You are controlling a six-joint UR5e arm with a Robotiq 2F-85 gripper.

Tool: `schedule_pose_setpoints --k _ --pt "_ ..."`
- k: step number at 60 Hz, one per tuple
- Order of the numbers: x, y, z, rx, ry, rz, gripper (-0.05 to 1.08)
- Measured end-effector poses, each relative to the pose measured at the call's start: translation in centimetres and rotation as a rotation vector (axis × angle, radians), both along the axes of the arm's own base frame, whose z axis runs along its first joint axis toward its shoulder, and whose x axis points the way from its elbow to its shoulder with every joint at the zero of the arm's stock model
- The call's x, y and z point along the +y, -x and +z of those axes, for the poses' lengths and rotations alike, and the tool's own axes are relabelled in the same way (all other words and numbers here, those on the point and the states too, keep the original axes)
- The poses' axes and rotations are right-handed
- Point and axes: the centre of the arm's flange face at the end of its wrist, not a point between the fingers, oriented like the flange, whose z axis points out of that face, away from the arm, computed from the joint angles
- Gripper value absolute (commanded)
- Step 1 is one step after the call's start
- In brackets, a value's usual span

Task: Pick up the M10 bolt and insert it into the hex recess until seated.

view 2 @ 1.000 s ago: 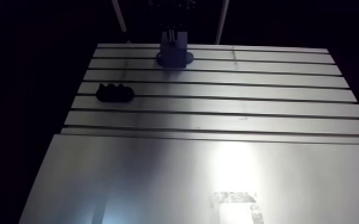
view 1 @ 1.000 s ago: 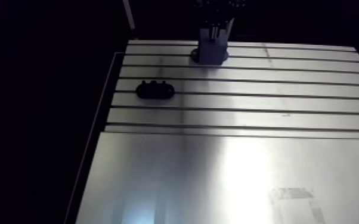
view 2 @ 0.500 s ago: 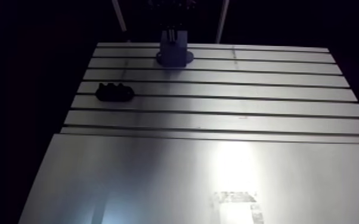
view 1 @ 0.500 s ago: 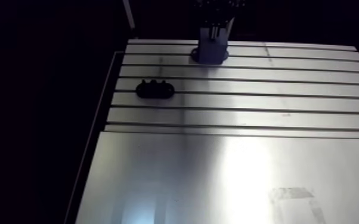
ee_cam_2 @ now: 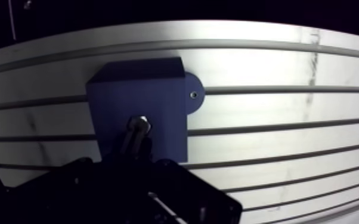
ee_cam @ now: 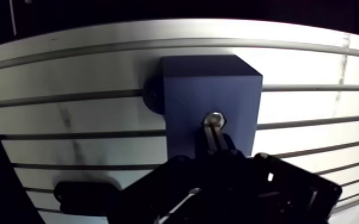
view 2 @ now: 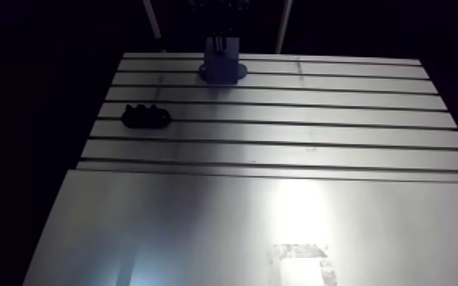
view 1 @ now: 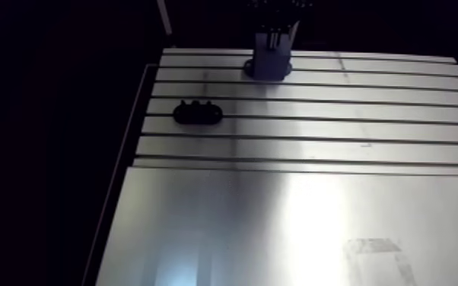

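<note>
A blue block (ee_cam: 209,89) with a round base flange stands at the far end of the slotted table (view 1: 316,129); its base (view 1: 268,70) also shows in the arm view. In the wrist view my gripper (ee_cam: 217,142) is shut on the shank of the M10 bolt (ee_cam: 216,118). The bolt's silver hex head points down at the block's top face. The recess itself is hidden under the head, and I cannot tell how deep the bolt sits. In the arm view the gripper (view 1: 276,34) hangs dark right above the block.
A black oblong holder (view 1: 197,112) with small bumps lies on the slotted table, left of and nearer than the block, and shows beside the gripper as the holder (ee_cam: 86,193) in the wrist view. A smooth plate (view 1: 278,228) covers the near table. The table's left edge (view 1: 137,129) is close.
The whole arm picture has shifted up a little, so the camera moved slightly. The gripper stays over the block with the bolt; the black holder has not moved.
</note>
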Motion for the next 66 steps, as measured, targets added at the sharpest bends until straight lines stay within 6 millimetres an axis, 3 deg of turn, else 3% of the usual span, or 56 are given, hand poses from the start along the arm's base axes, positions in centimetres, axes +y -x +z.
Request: schedule_pose_setpoints --k 31,33,34,35,36,37,39,41,42,57,66 --pt "0.0 -0.2 1.5 0.016 0.004 0.001 1.04" --pt "0.0 -0.2 1.6 0.018 0.004 0.001 0.98" --pt "0.0 -0.2 1.7 0.019 0.005 0.001 0.83" --pt "0.0 -0.2 1.7 0.02 0.005 0.001 0.83" --pt "0.0 -0.2 1.8 0.02 0.005 0.001 0.61" --pt "0.0 -0.2 1.8 0.021 0.005 0.001 0.61" --pt "0.0 -0.3 1.9 0.021 0.005 0.001 0.15" --pt "0.0 -0.3 2.0 0.02 0.006 0.001 0.15" --pt "0.0 -0.3 2.1 0.019 0.006 0.001 0.03" --pt "0.0 -0.6 2.8 -0.006 0.006 0.002 0.01" --pt "0.0 -1.2 4.2 -0.013 0.006 0.005 0.01"
